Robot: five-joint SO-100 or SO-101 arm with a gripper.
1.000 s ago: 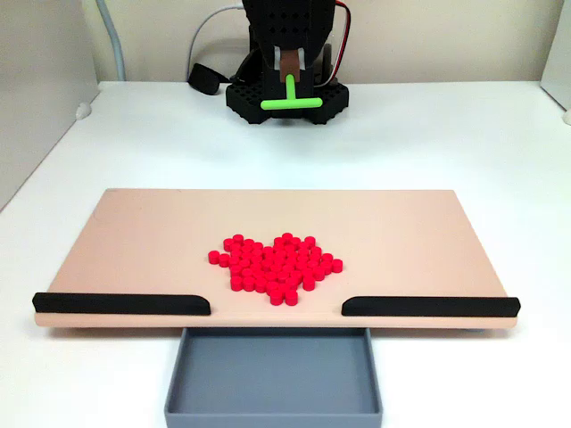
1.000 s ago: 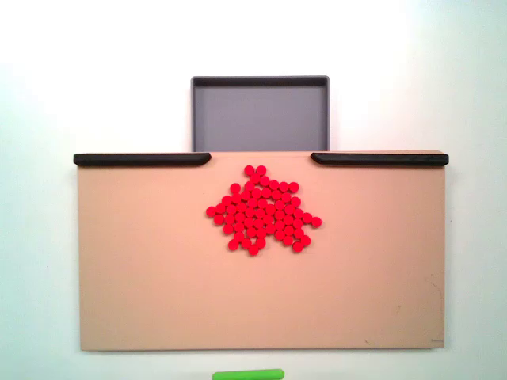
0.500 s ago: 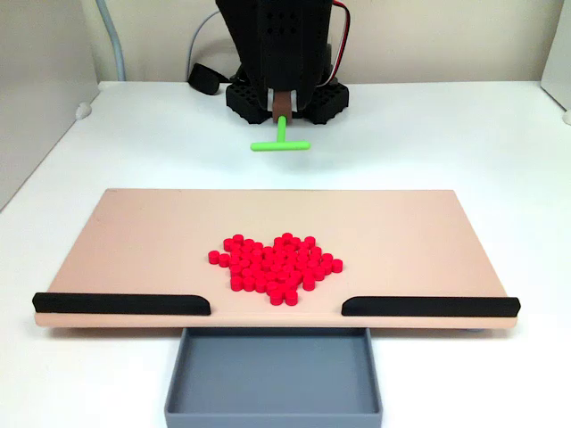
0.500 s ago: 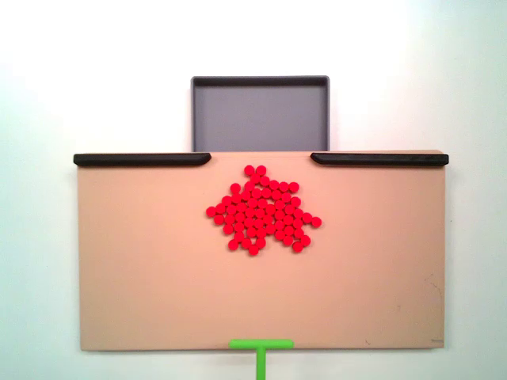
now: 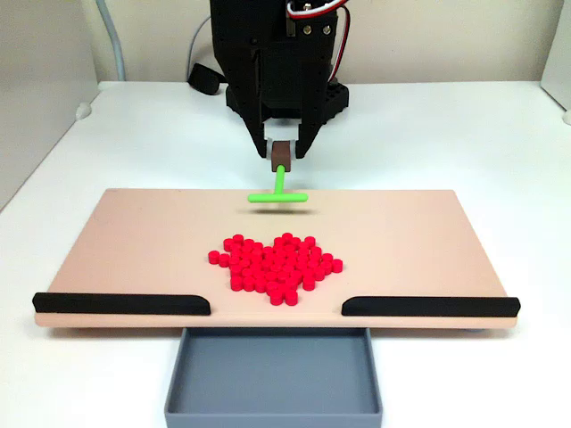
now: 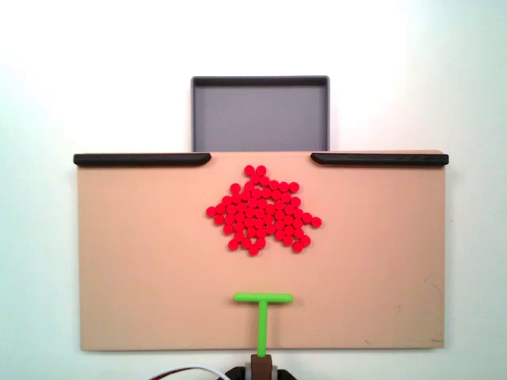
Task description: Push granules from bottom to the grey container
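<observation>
A cluster of red granules lies in the middle of the tan board; from above the granules sit just below the gap between two black strips. The grey container stands at the board's near edge, and in the top-down fixed view the container is above the board. My gripper is shut on the stem of a green T-shaped pusher. The pusher's bar hovers over the board, apart from the granules. The gripper shows at the bottom edge.
Two black strips edge the board on either side of the gap above the container. The arm's black base and cables stand at the back of the white table.
The arm has reached forward from its base, carrying the green pusher from beyond the board's edge to over the board, closer to the granules. The granules have not moved.
</observation>
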